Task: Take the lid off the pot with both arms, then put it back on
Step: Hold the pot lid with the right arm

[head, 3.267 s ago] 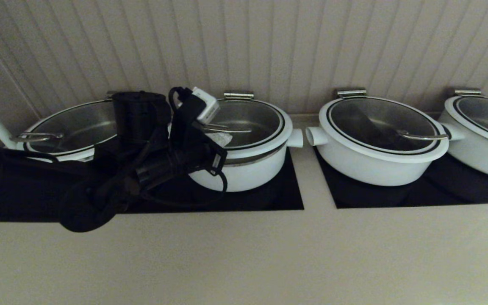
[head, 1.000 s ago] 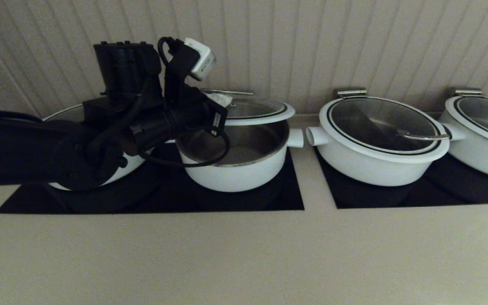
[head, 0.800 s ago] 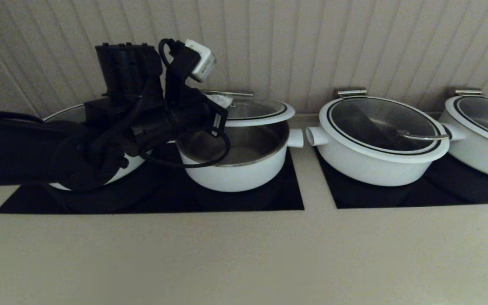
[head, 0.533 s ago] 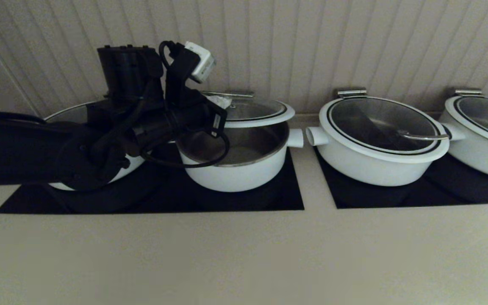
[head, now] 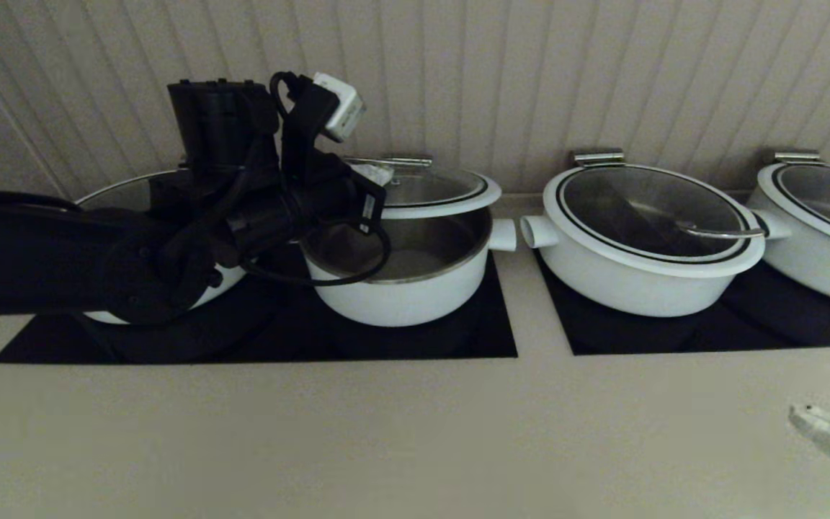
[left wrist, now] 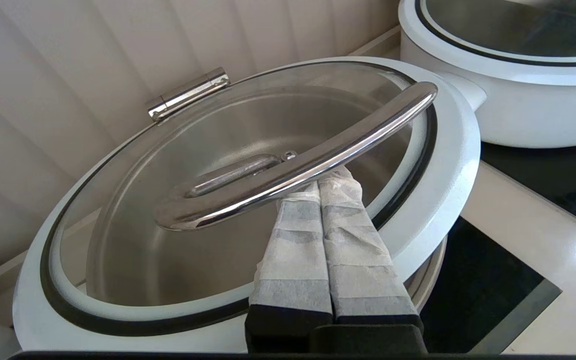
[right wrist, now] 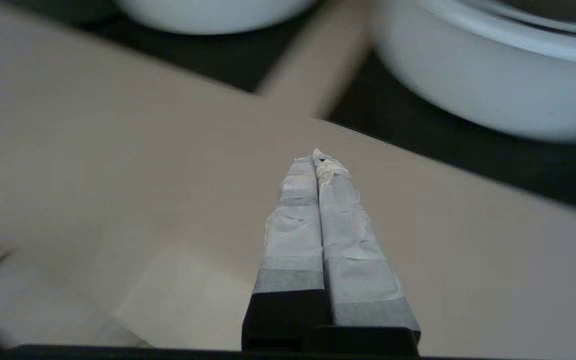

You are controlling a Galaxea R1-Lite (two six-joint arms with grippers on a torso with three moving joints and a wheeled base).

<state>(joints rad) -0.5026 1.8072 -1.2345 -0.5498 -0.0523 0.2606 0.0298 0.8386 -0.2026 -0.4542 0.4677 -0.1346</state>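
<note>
The lid (head: 436, 189), glass with a white rim, hangs tilted a little above the open white pot (head: 400, 288). My left gripper (head: 379, 171) reaches in from the left. In the left wrist view its taped fingers are pressed together, and the gripper (left wrist: 325, 182) sits tucked under the lid's curved steel handle (left wrist: 318, 160), which rests on the fingertips. The lid's rim (left wrist: 448, 165) overhangs the pot's edge (left wrist: 430, 280). My right gripper (head: 829, 432) is low at the front right, shut and empty (right wrist: 318, 157) over the beige counter.
A wider lidded pot (head: 645, 238) stands right of the open pot, another (head: 818, 223) at the far right, and one (head: 119, 209) behind my left arm. The pots sit on black cooktops (head: 458, 339). A ribbed wall runs close behind.
The lid has gone from resting on the pot to hanging above it. Over the last second my left arm dropped slightly, and my right gripper's tip came into the head view.
</note>
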